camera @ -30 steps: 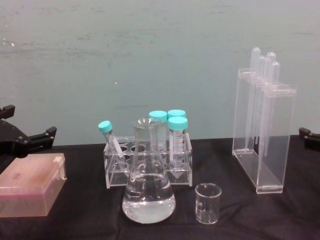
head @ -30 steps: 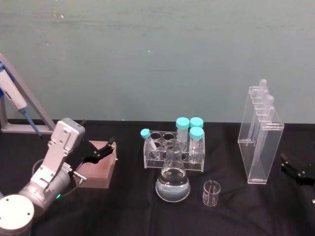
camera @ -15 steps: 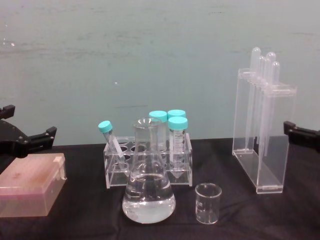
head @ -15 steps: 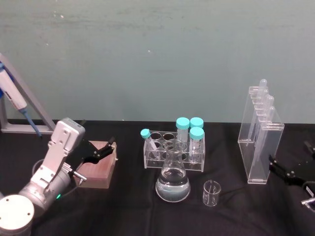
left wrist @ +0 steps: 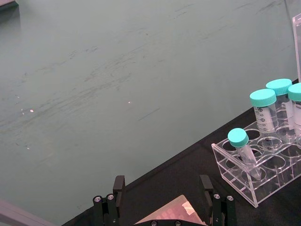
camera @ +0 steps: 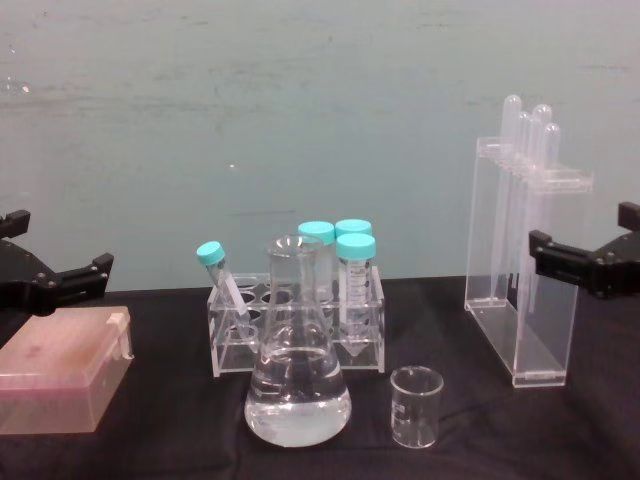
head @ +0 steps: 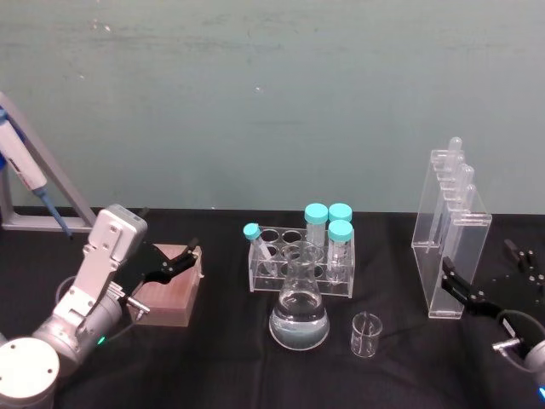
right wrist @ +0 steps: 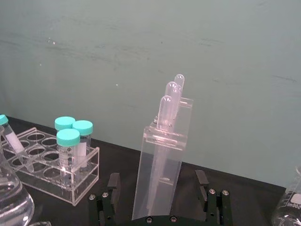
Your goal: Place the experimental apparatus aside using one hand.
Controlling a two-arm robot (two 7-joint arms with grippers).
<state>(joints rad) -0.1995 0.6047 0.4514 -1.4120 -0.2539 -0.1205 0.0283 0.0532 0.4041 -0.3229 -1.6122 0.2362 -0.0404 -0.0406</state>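
The tall clear acrylic stand of pipettes [head: 451, 247] [camera: 520, 270] stands upright at the right of the black table. My right gripper [head: 494, 277] [camera: 590, 255] is open, close in front of the stand and slightly to its right. In the right wrist view the stand [right wrist: 160, 165] rises between the two spread fingers, and I cannot tell whether they touch it. The conical flask [head: 299, 315] [camera: 297, 390] of clear liquid and the small glass beaker [head: 366, 334] [camera: 415, 405] sit near the table's middle. My left gripper [head: 174, 262] [left wrist: 162, 188] hangs open at the left.
A clear rack of teal-capped tubes [head: 302, 256] [camera: 300, 310] stands just behind the flask. A pinkish-brown box [head: 170, 294] [camera: 60, 370] lies under the left gripper. A blue-and-white pipette [head: 21, 166] leans on a frame at the far left. The wall is close behind.
My right gripper has come in from the right edge and moved left to the pipette stand, fingers still spread. The left arm and the glassware have not moved.
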